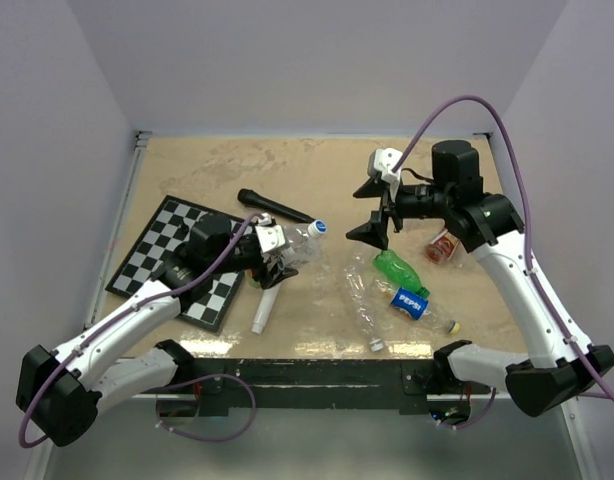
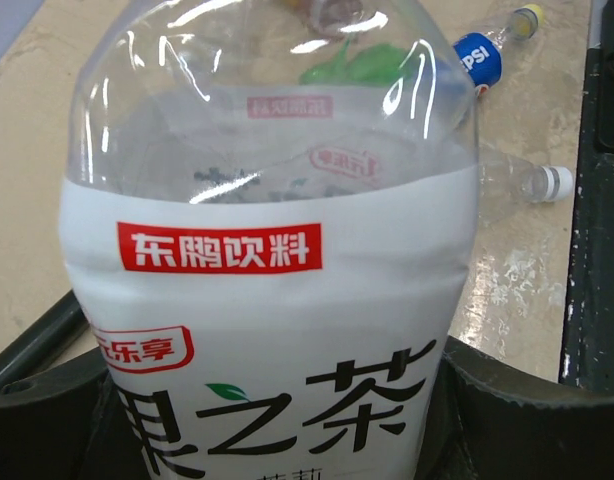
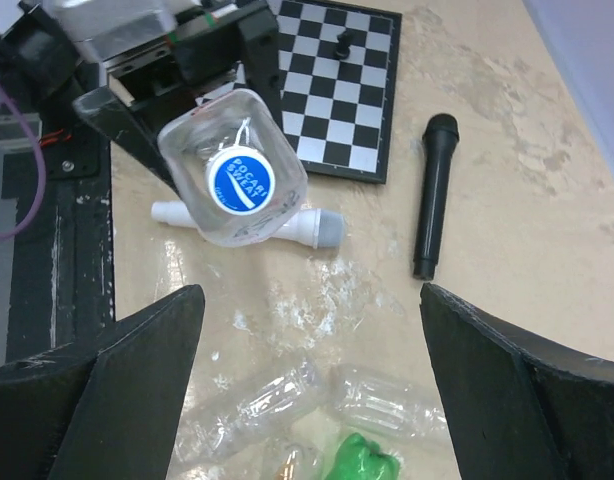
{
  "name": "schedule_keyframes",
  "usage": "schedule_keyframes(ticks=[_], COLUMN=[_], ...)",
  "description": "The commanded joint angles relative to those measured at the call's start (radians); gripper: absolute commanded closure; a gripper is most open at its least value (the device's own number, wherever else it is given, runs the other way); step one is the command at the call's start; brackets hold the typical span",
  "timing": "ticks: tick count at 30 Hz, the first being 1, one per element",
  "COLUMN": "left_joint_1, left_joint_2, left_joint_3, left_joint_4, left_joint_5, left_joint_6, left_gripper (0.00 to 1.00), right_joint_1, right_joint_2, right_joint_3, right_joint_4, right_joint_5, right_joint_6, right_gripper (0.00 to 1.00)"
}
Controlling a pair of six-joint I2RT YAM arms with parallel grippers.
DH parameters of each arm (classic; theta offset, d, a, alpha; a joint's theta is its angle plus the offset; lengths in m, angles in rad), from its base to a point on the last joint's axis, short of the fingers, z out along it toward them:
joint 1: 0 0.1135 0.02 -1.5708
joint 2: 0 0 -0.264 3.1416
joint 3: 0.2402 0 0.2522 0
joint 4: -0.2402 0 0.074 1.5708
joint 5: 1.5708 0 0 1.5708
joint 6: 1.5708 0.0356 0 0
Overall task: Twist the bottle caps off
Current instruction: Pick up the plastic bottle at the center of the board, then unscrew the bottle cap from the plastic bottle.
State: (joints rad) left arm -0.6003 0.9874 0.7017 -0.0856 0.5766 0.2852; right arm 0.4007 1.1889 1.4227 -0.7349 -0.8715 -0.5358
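Gripping clear plastic bottle [image 1: 303,243] with round blue cap [image 3: 240,181], left end effector [image 1: 279,256]; right end effector [image 1: 372,210] spread wide.

We log bare beige desk [image 1: 237,165] along the far edge: free passage. Centre blocked by clear white-labelled plastic bottle [image 1: 305,240] clamped in left gripper [image 1: 284,256]. Right of it, crushed clear bottles [image 1: 362,300] crowd; black cylindrical microphone [image 1: 275,206] and chequered chessboard [image 1: 152,250] block left.

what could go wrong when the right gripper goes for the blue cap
The right gripper is open, and the blue cap sits left of its centre, so closing may catch the bottle shoulder instead. The left gripper holds the bottle by its thin plastic body; twisting could spin or crush it.
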Motion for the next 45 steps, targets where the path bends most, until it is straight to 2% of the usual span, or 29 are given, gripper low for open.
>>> schedule_keyframes(ticks=[1, 7, 11, 16, 24, 28, 31, 38, 45], left_joint_1=[-0.033, -0.078, -0.085, -0.085, -0.085, -0.085, -0.085, -0.084, -0.084], left_joint_2=[0.017, 0.097, 0.097, 0.082, 0.079, 0.082, 0.088, 0.097, 0.094], left_joint_3=[0.103, 0.18, 0.148, 0.108, 0.093, 0.091, 0.091, 0.097, 0.096], left_joint_4=[-0.028, -0.077, -0.048, -0.016, -0.014, -0.014, -0.019, -0.02, -0.017], left_joint_5=[-0.121, -0.21, -0.218, -0.216, -0.198, -0.215, -0.237, -0.259, -0.251], left_joint_6=[0.045, 0.028, 0.017, 0.011, 0.0, -0.001, -0.001, -0.006, -0.004], left_gripper=[1.0, 1.0, 1.0, 1.0, 1.0, 1.0, 1.0, 1.0, 1.0], right_joint_1=[-0.013, -0.011, -0.013, -0.011, -0.005, 0.047, 0.05, 0.052, 0.084], right_joint_2=[-0.005, 0.018, 0.014, 0.043, 0.192, 0.236, 0.236, 0.213, 0.25], right_joint_3=[-0.016, 0.036, 0.035, -0.011, 0.094, 0.123, 0.133, 0.094, 0.113], right_joint_4=[0.111, 0.097, 0.097, 0.149, 0.081, 0.059, 0.049, 0.054, 0.045], right_joint_5=[0.031, 0.068, 0.085, 0.033, -0.026, 0.011, -0.003, -0.015, -0.026], right_joint_6=[0.186, 0.295, 0.332, 0.379, 0.364, 0.361, 0.352, 0.346, 0.353], right_gripper=[0.08, 0.07, 0.05, 0.05, 0.08, 0.12, 0.18, 0.23, 0.37])
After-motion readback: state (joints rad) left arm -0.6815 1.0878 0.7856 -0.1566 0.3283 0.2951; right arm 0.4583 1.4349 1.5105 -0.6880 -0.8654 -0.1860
